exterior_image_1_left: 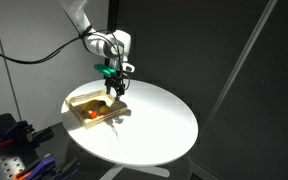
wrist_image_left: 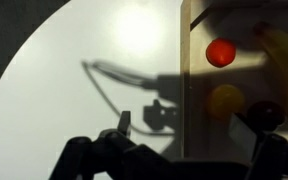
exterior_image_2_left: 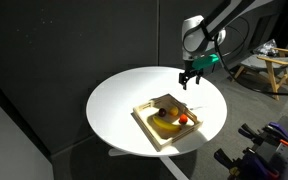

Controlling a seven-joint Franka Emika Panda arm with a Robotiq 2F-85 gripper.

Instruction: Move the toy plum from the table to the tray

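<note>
The light wood tray [exterior_image_1_left: 84, 97] sits on the round white table [exterior_image_1_left: 154, 120] and shows in both exterior views [exterior_image_2_left: 149, 130]. In the wrist view a small dark red-purple ball, the toy plum [wrist_image_left: 266, 114], lies in shadow inside the tray [wrist_image_left: 185, 60], just beyond my right finger. It is small but visible in the exterior views. My gripper [wrist_image_left: 184, 128] is open and empty, with its fingers pointing down. It hovers well above the table in both exterior views [exterior_image_1_left: 115, 88] [exterior_image_2_left: 189, 85].
An orange-red toy fruit [wrist_image_left: 221, 52] [exterior_image_2_left: 183, 119] and a yellow banana-like toy [exterior_image_2_left: 164, 123] [wrist_image_left: 226, 100] also lie in the tray. Bare table top [wrist_image_left: 64, 80] spreads beside the tray. Dark curtains stand behind, and equipment sits low beside the table [exterior_image_2_left: 269, 140].
</note>
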